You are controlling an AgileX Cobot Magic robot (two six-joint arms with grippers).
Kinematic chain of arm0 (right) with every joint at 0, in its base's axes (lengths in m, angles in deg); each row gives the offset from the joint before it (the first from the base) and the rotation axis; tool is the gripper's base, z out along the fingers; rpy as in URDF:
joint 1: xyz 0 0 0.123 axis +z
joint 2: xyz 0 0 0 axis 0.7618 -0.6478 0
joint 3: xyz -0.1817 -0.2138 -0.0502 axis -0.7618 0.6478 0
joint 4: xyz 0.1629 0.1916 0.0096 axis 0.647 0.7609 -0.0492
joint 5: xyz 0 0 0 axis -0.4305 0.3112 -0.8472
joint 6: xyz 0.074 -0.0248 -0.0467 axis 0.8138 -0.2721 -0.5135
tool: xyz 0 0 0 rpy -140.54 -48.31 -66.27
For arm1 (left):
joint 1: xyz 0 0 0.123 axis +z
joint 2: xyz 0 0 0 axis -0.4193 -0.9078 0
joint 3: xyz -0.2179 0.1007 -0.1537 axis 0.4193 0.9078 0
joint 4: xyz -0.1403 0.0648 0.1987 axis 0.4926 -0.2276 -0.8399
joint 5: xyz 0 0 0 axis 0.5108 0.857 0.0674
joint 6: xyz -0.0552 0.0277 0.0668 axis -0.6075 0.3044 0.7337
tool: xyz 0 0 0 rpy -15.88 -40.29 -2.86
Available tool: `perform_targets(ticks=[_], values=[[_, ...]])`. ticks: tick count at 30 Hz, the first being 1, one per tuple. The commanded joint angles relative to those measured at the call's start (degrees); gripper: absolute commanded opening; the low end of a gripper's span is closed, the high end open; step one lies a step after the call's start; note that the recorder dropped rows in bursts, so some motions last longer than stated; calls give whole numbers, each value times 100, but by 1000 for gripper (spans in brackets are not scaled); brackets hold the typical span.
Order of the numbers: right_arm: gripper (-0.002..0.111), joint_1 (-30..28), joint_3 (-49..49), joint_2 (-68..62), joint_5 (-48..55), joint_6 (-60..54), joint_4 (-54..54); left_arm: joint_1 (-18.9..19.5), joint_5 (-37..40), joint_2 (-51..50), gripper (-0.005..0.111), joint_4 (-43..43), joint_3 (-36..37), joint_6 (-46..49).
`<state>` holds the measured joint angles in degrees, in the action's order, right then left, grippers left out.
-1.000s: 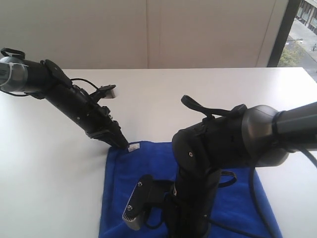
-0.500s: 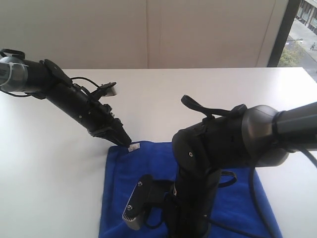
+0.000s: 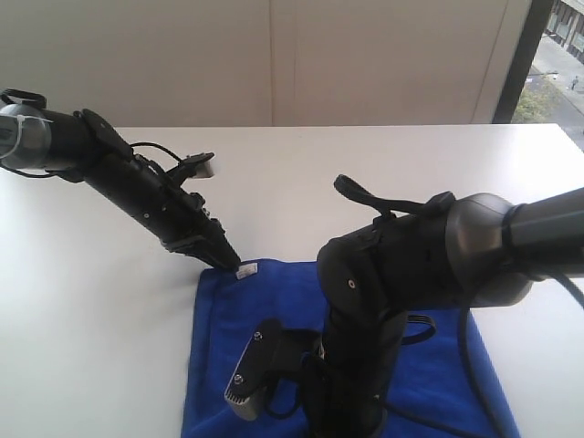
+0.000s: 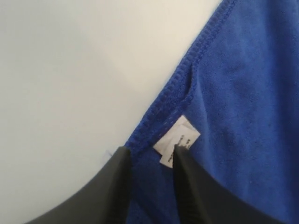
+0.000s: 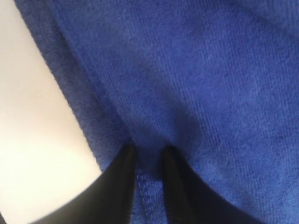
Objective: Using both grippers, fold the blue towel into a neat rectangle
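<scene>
The blue towel (image 3: 219,356) lies flat on the white table (image 3: 91,310), and my right arm (image 3: 401,265) covers its middle. My left gripper (image 3: 233,265) rests on the towel's far left corner, by the small white tag (image 3: 246,270). In the left wrist view the gripper (image 4: 152,151) is open. Its fingers straddle the towel (image 4: 243,93) corner, one fingertip on the tag (image 4: 180,137). My right gripper (image 5: 147,149) is open by a narrower gap, tips pressed into the towel (image 5: 187,70), whose stitched hem runs between them. In the exterior view the arm hides it.
Bare white tabletop surrounds the towel on the left, at the back and on the right (image 3: 511,201). A pale wall stands behind the table's far edge, with a window (image 3: 557,55) at the far right. The right arm's grey block (image 3: 245,388) and cables hang over the towel.
My left gripper has barely moved. The towel, the tag and the right arm have not moved.
</scene>
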<state>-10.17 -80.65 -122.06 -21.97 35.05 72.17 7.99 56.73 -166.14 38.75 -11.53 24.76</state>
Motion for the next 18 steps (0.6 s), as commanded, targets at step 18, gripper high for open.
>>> perform_targets(ticks=[18], values=[[22,-29,31,35,-205,19,-53,-152,-46,75,38,73,25,175]])
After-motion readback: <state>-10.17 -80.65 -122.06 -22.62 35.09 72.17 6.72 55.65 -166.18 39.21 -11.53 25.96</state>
